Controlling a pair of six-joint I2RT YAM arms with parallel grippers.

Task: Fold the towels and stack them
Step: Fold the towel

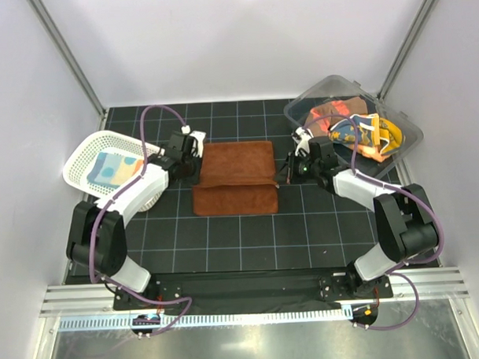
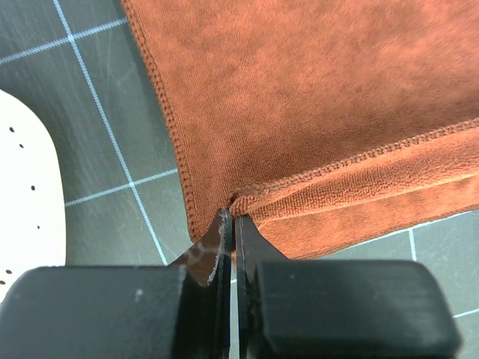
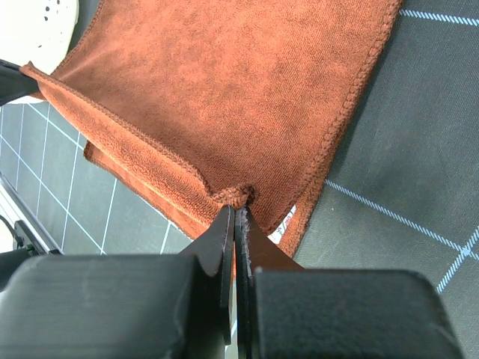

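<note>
The rust-brown towel (image 1: 235,160) lies mid-mat (image 1: 328,224), and its gripped hem runs left to right between both claws. I have the left gripper (image 2: 230,228) pinched shut on the hem's left corner and the right gripper (image 3: 238,217) pinched shut on its right corner.

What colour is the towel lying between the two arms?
The towel is plain rust-brown; left wrist view.

A white mesh basket (image 1: 77,163) sits just left of the left gripper (image 1: 198,178) on a gridded mat (image 1: 241,234). A clear bin (image 1: 412,131), seemingly askew, stands beyond the right gripper (image 1: 281,180).
</note>
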